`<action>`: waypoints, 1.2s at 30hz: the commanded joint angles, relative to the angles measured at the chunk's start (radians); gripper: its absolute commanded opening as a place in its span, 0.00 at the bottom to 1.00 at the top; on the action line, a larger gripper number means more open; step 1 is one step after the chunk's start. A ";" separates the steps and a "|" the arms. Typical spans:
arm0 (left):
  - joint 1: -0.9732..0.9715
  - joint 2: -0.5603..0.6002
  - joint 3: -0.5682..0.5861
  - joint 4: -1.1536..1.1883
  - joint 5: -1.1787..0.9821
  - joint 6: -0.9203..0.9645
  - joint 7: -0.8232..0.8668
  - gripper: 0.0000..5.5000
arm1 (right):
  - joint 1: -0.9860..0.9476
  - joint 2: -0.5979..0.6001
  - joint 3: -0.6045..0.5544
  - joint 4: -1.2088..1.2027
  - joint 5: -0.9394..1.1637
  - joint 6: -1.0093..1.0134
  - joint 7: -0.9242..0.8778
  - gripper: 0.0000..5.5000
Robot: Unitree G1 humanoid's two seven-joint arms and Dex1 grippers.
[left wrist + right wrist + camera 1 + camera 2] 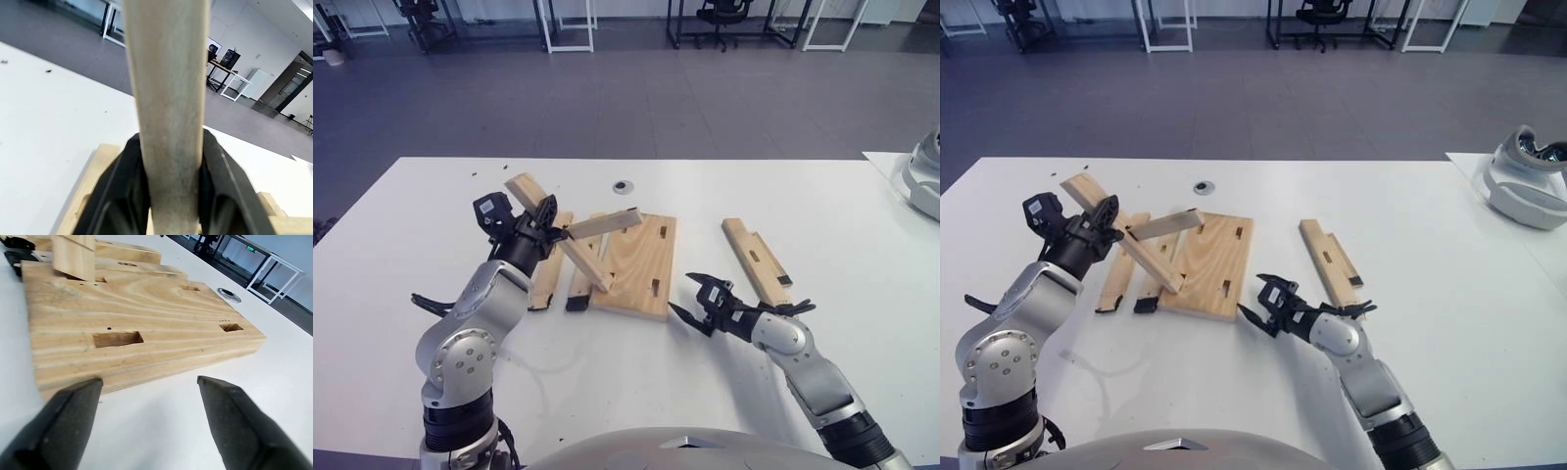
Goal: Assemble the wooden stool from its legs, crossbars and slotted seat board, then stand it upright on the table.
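An open lab with a grey floor and office chairs lies behind the white table (pixel 803 186), where the pale slotted wooden seat board (pixel 641 259) lies flat at centre. The left gripper (pixel 544 227) holds a pale wooden leg (pixel 582 259) with a short crossbar (pixel 607 223) jutting from it. The leg is tilted, with its lower end down at a slot near the board's 8 o'clock corner, and whether it has entered the slot cannot be told. The gripper's black fingers (pixel 122 186) are clamped tight on both sides of the leg. The right gripper (pixel 149 416) hovers just off the board's 5 o'clock corner, its fingers (pixel 63 426) spread wide and touching nothing. Two more wooden pieces (pixel 548 269) lie at the board's 9 o'clock, and a loose slotted leg (pixel 756 259) lies at 3 o'clock.

The step appears to be seating the leg. It would go best with the right gripper pinning the board's near edge while the left swings the leg upright, lines its end square over the slot and presses straight down without twisting.
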 commanded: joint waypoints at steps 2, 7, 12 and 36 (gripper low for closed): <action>0.032 0.032 -0.154 0.019 0.166 -0.053 -0.151 0.18 | -0.041 0.007 0.000 -0.003 0.039 -0.010 0.047 0.66; 0.097 0.061 -0.192 -0.024 0.263 -0.131 -0.278 0.18 | -0.037 0.007 -0.023 0.002 0.048 -0.011 0.053 0.66; 0.134 0.045 -0.223 -0.017 0.325 -0.166 -0.319 0.18 | -0.032 0.002 -0.030 0.002 0.055 -0.009 0.054 0.66; 0.123 -0.104 -0.033 -0.099 0.201 -0.150 -0.284 0.18 | -0.022 -0.009 -0.059 0.057 0.038 -0.023 0.045 0.66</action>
